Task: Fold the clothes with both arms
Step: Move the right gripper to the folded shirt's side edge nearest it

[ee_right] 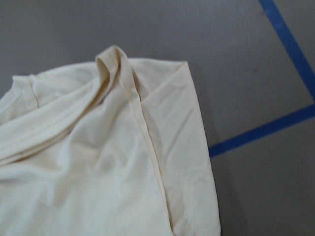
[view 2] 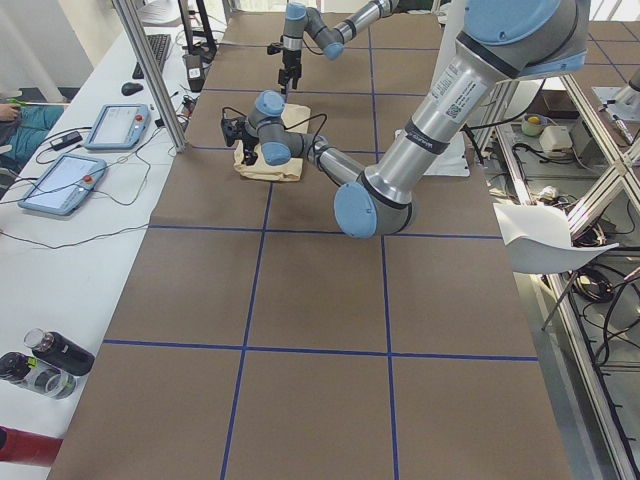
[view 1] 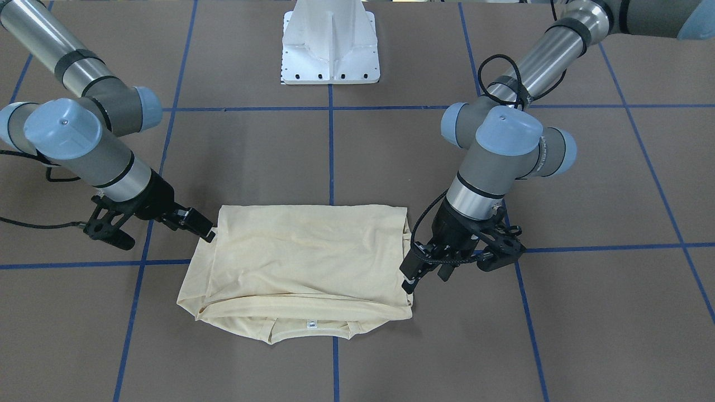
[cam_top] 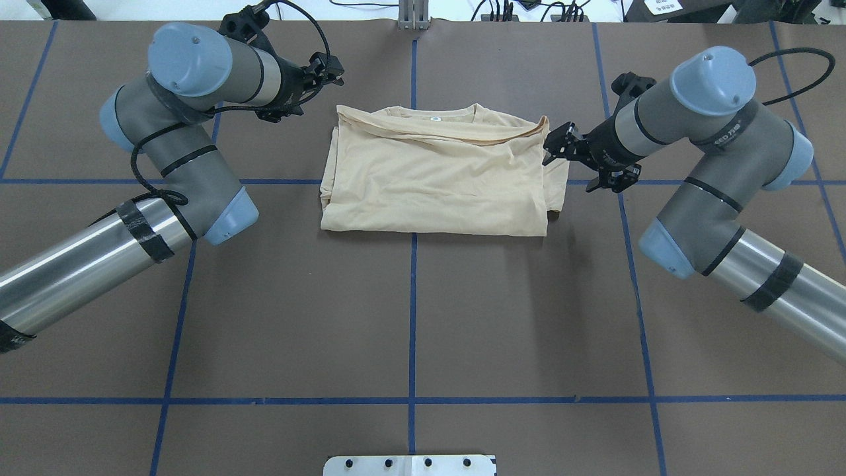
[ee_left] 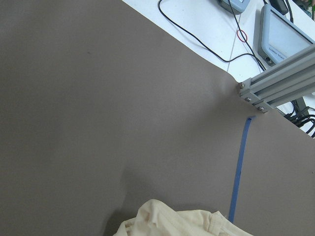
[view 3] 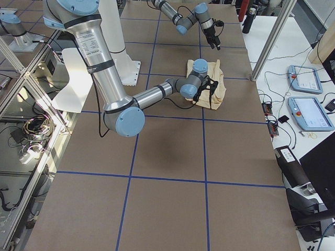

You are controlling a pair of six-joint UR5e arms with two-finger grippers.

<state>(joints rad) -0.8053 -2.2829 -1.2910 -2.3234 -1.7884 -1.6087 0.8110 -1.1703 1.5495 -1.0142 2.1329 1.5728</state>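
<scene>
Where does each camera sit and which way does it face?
Front-facing: across the table, facing the robot; left arm, right arm, pedestal base.
Overhead: behind the robot, looking forward, down; both arms.
Exterior left: table's end; left arm near.
Exterior right: opposite end; right arm near.
Left wrist: down at table, T-shirt corner; nothing of robot.
Right wrist: down at T-shirt edge; nothing of robot.
Shared: T-shirt in every view.

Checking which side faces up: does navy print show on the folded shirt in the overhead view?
No: the folded pale cream-yellow T-shirt shows only plain fabric and a small white neck label.
</scene>
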